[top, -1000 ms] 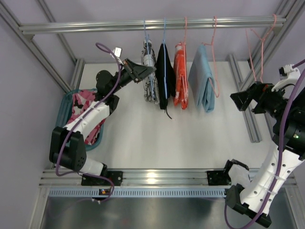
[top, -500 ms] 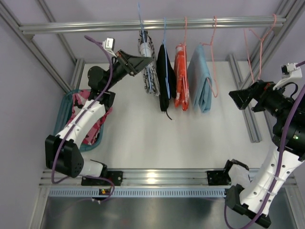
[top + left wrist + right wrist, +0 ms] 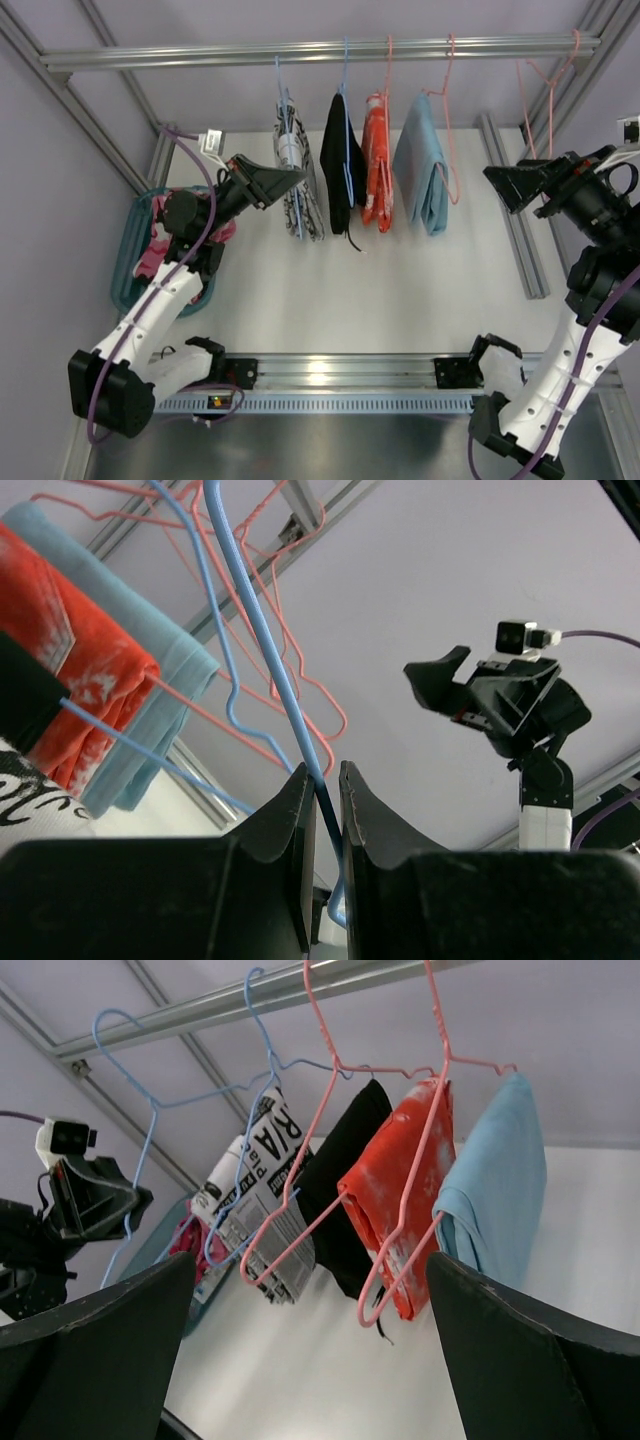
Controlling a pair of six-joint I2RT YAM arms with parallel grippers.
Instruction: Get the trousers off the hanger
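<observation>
The white trousers with dense black print (image 3: 298, 195) hang folded over a blue hanger (image 3: 283, 110). My left gripper (image 3: 288, 180) is shut on that hanger's wire at its near end, in front of the fabric. In the left wrist view the fingers (image 3: 290, 810) pinch the blue wire (image 3: 300, 730). The hanger's hook is up by the rail (image 3: 200, 55); I cannot tell if it rests on it. The pink printed trousers (image 3: 158, 240) lie in the teal basket (image 3: 122, 262). My right gripper (image 3: 508, 187) is open and empty, far right of the garments. The white trousers also show in the right wrist view (image 3: 262, 1195).
Black (image 3: 343, 160), orange-red (image 3: 379, 165) and light blue (image 3: 424, 165) garments hang on hangers from the rail. An empty pink hanger (image 3: 545, 90) hangs at the right end. Aluminium frame bars (image 3: 510, 200) run along both sides of the white table.
My left gripper has pulled the blue hanger and the white printed trousers leftwards, away from the black garment. My right gripper has lifted and shifted slightly right.
</observation>
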